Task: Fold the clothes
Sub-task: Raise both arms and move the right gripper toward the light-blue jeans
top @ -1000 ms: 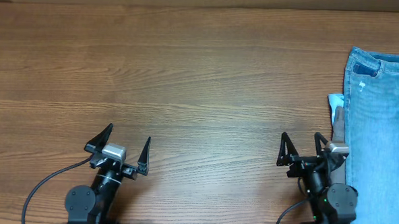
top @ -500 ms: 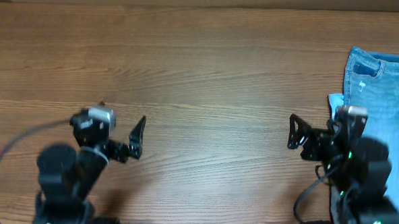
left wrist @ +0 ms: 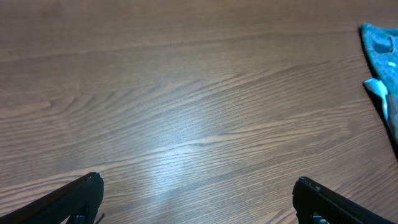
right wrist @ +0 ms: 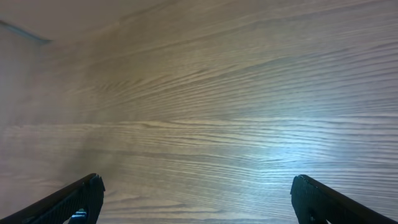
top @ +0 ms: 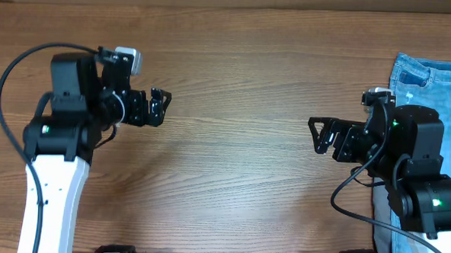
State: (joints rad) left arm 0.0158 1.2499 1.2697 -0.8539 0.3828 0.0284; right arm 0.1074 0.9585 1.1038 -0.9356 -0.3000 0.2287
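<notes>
The clothes, light blue jeans [top: 433, 82], lie flat at the table's right edge, and my right arm covers their lower part. In the left wrist view the jeans [left wrist: 379, 43] show only at the far right. My left gripper [top: 160, 107] hovers open over bare wood at the left, pointing right, with nothing between its fingers [left wrist: 197, 183]. My right gripper [top: 317, 137] stands open just left of the jeans, pointing left and away from them. The right wrist view shows that gripper [right wrist: 196, 182] over bare wood only.
A pale blue bit of cloth [left wrist: 377, 88] pokes out at the jeans' left edge. The wooden table [top: 236, 66] stretches wide between the two arms. Its far edge [right wrist: 25, 31] shows in the right wrist view. A black cable [top: 15, 64] loops off the left arm.
Both arms have lifted from the table's near edge and swung out over the table, the left one straight forward. Both grippers stayed open.
</notes>
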